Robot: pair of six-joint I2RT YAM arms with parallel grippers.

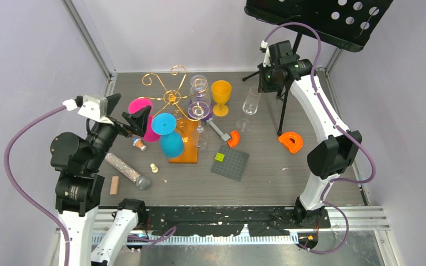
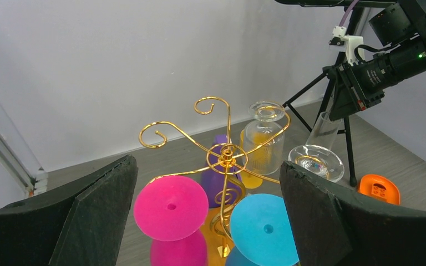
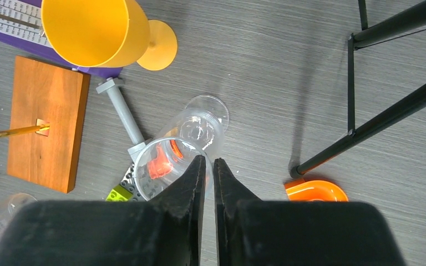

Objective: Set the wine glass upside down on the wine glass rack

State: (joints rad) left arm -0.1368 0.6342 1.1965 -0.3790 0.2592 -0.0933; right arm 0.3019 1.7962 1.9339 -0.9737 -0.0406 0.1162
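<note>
Wine glass (image 3: pixel 180 141) tilted, rim pinched between right jaws.

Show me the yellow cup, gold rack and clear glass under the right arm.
yellow cup (image 3: pixel 89 30): right wrist view, its bowl.
gold rack (image 2: pixel 227 158): left wrist view, its centre hub.
clear glass (image 3: pixel 187 137): right wrist view, its side.

A robot test cell: plain lilac walls (image 1: pixel 28 50), aluminium posts (image 1: pixel 91 39), cluttered grey tabletop (image 1: pixel 277 177).

The wine glass (image 1: pixel 250 101) is leaning right of the goblet (image 1: pixel 221 95), which is standing right of the wine glass rack (image 1: pixel 172 97); the music stand (image 1: pixel 305 16) is rising behind them, a studded plate (image 1: pixel 230 163) lying in front
</note>
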